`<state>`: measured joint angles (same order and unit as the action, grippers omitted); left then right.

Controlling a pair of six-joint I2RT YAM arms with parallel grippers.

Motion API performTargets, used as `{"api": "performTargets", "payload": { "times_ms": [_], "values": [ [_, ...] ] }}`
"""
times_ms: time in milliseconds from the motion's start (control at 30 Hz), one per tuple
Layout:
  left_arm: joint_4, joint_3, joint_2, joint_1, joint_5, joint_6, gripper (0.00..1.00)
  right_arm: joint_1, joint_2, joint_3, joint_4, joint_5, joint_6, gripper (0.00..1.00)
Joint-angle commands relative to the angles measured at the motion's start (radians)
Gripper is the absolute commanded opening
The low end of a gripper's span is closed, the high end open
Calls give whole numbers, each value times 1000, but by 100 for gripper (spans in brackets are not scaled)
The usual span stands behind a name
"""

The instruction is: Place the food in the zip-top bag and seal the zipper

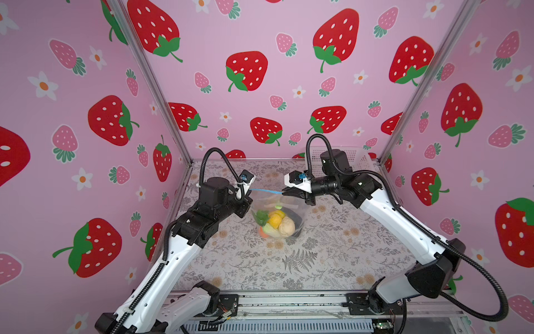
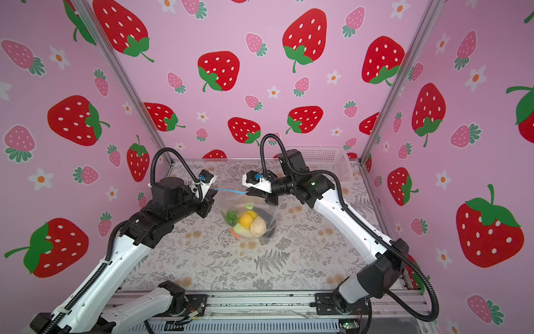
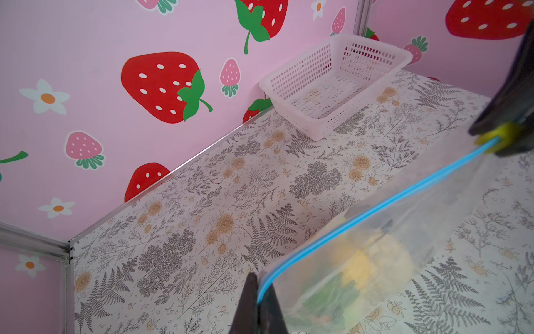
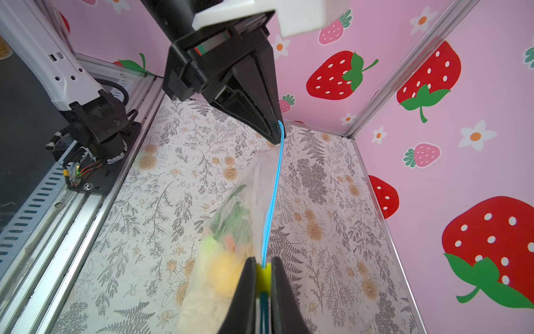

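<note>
We hold the zip-top bag strung between our two arms over the middle of the floral tabletop. The left gripper has its jaws pressed together on the left end of the bag's mouth. In the left wrist view its dark fingertips pinch the corner where the zipper begins. The right gripper has its jaws clamped on the small yellow slider at the opposite end of the strip, and in both top views it sits just at the right end of the bag's top edge. Between the two grips the light-blue zipper runs taut as a single line. Below it the clear bag hangs down, and the food lies bunched in its bottom: an orange-yellow piece, a rounded beige one, green leaves and something dark on the right side. Whether any of the bag's weight rests on the tabletop, and how much, we cannot tell. A white mesh basket stands well apart in the far right corner.
</note>
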<state>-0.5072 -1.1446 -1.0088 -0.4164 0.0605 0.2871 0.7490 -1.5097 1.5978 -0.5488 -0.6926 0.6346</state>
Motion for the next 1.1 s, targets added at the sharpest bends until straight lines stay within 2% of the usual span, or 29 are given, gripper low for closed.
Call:
{"api": "performTargets", "payload": {
  "times_ms": [0,1067],
  "values": [
    [-33,-15,-2,27,-85,-10,0,-16,40,-4,-36,-28,27,1],
    [-42,-20,-13,61,-128,-40,0,-27,57,-20,-36,-28,25,0]
  ]
}}
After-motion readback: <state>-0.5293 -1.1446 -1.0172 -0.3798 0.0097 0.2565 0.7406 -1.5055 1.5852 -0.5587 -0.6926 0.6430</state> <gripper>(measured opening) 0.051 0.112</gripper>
